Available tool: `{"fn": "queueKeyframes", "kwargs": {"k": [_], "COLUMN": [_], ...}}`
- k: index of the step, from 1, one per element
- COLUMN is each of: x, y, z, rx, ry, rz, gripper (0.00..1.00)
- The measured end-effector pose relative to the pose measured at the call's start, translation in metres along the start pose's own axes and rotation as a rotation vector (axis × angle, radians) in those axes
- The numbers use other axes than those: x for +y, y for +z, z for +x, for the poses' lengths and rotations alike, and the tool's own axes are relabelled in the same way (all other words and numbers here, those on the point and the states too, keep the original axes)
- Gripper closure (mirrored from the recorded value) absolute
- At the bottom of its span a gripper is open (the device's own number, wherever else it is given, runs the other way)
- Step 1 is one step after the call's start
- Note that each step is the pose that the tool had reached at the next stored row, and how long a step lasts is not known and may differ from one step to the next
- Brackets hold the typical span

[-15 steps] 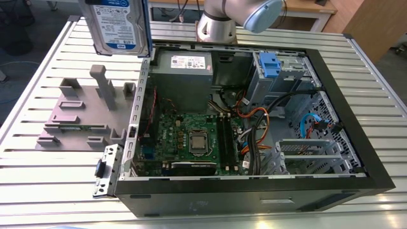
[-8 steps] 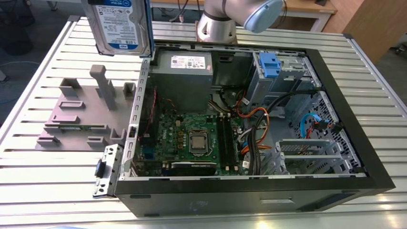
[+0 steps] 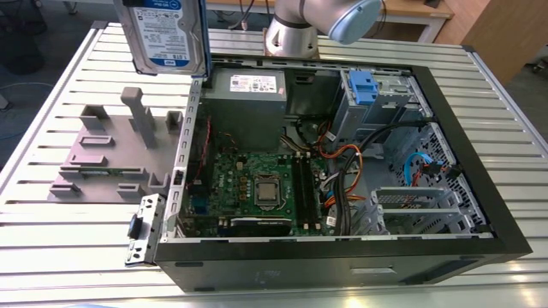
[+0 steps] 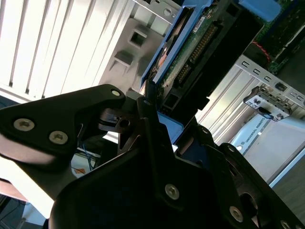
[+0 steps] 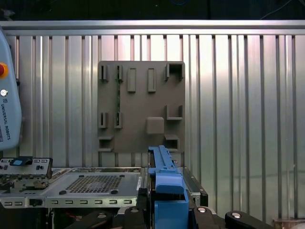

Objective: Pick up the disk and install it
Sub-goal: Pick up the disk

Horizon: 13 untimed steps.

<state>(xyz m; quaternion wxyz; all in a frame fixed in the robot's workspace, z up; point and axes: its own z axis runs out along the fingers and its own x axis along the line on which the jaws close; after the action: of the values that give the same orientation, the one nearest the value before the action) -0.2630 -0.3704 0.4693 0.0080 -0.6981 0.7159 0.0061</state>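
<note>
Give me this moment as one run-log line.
gripper: shut on disk | disk: in air, clear of grey stand | computer case: open, disk not yet installed

place: robotics lab | evidence: slatted aluminium table [image 3: 51, 224], open computer case [image 3: 342, 256], robot arm [image 3: 296, 32]

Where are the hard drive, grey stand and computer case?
silver metal hard drive [image 3: 163, 35]: exterior view, printed label.
grey plastic stand [image 5: 141, 107]: first wrist view, flat base.
black computer case [image 3: 342, 266]: exterior view, outer wall.
</note>
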Motion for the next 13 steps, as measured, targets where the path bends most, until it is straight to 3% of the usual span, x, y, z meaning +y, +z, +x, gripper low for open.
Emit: {"fn": "queueKeyframes", "kwargs": {"k": [13], "x": [-0.0066], "y": [0.0001], "z": [-0.0002], "rx": [0.0], "ry": [0.0], "rz": [0.0001], "gripper": [0.63]}}
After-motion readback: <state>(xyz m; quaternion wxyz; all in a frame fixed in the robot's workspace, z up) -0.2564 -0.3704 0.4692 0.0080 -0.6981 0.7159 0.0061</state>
